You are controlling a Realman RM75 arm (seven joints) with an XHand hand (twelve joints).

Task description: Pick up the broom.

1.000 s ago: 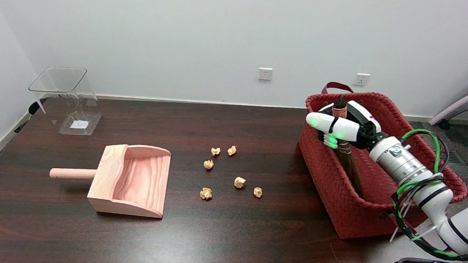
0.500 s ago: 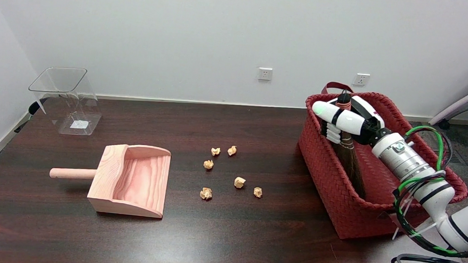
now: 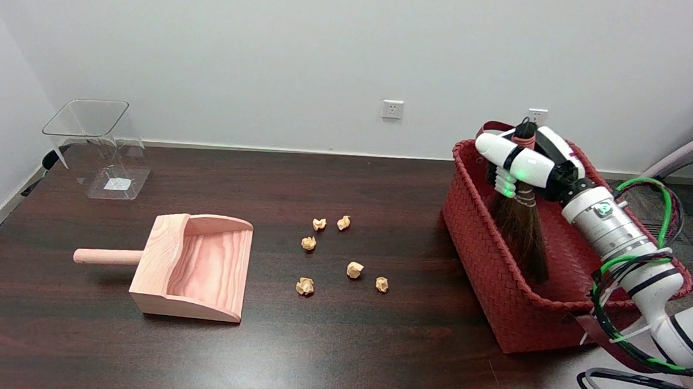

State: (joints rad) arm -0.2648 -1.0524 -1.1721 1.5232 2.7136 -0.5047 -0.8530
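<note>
A dark wooden table (image 3: pixel 313 349) stands against a white wall (image 3: pixel 307 42) fitted with two sockets, one (image 3: pixel 392 109) near the centre and one (image 3: pixel 536 115) partly hidden behind the robot's hand.

Containers:
- A red woven basket (image 3: pixel 492 275) sits on the right side of the table. A red strap handle (image 3: pixel 488 128) shows at its far rim. Inside it hangs the brush end of the broom (image 3: pixel 522 229), its dark bristles pointing down into the basket interior; whether the tips touch the floor of the basket cannot be determined.
- A clear plastic bin (image 3: pixel 100 143) stands at the far left corner, upright. A small white label shows through its base.
- A wooden dustpan (image 3: pixel 197 266) lies left of centre, its round handle pointing left. Its tray holds nothing.

Six crumpled paper balls (image 3: pixel 354 269) lie scattered on the table between the dustpan and the basket, apart from both.

The right hand (image 3: pixel 526 163) is positioned over the basket's far end, with fingers wrapped around the broom's bound handle just above the bristles. The handle tip projects above the hand.
</note>
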